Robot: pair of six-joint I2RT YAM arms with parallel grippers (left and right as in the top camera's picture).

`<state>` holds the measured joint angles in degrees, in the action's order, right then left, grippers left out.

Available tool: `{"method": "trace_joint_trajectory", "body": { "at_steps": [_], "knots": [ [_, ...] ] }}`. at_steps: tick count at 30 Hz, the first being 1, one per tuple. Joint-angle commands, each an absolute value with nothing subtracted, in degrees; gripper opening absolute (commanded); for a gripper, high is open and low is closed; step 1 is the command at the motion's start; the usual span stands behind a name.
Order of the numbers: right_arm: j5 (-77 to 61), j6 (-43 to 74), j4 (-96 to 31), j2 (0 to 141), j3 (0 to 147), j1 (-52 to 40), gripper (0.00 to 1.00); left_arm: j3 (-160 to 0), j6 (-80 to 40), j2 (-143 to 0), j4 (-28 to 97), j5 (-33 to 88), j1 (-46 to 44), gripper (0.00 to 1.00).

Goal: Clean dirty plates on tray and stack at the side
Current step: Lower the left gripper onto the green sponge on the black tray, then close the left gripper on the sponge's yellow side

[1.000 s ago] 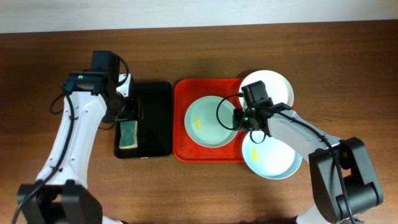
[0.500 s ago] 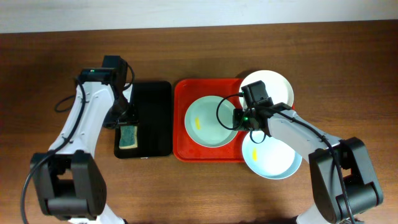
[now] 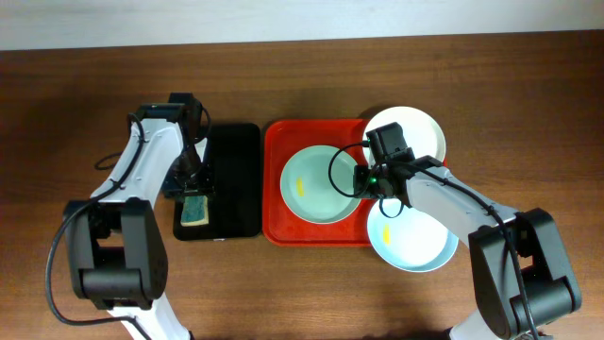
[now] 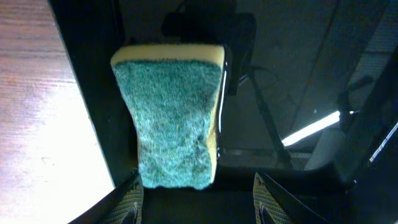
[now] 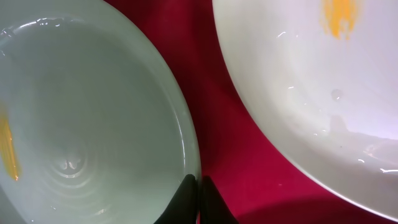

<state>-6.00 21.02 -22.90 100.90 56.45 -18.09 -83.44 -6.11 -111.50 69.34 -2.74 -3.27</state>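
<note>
Nothing is cleaned or stacked yet: left tool wide over the green-topped yellow sponge, right tool pinching the rim of the pale green round plate

Black tray with a sponge on a brown wooden table.
Narrow, dark and glossy, with rounded corners. Toward its lower-left corner in the overhead view, lying lengthwise, green scouring face up over a yellow foam layer.
</note>
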Motion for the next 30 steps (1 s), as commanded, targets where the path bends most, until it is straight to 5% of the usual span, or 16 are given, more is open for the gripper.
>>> {"method": "trace_joint_trajectory", "body": {
  "at_steps": [1, 11, 20, 27, 30],
  "knots": [
    [-5.3, 21.3, -23.1, 101.0, 57.5, -18.0, 0.05, -80.9, -6.4, -112.5, 66.6, -5.3, -3.2, 0.55],
    [-5.3, 21.3, -23.1, 101.0, 57.5, -18.0, 0.05, -73.8, -6.4, -112.5, 58.7, -5.1, -1.4, 0.50],
    [-5.3, 21.3, -23.1, 101.0, 57.5, -18.0, 0.08, -73.8, -4.5, -112.5, 57.6, 8.4, -1.4, 0.37],
    [-5.3, 21.3, -23.1, 101.0, 57.5, -18.0, 0.12, -75.1, -3.8, -112.4, 58.0, 7.1, -1.3, 0.50],
    [-5.3, 21.3, -23.1, 101.0, 57.5, -18.0, 0.14, -77.6, -3.8, -111.8, 59.3, 5.9, -1.3, 0.75]
  ]
}}
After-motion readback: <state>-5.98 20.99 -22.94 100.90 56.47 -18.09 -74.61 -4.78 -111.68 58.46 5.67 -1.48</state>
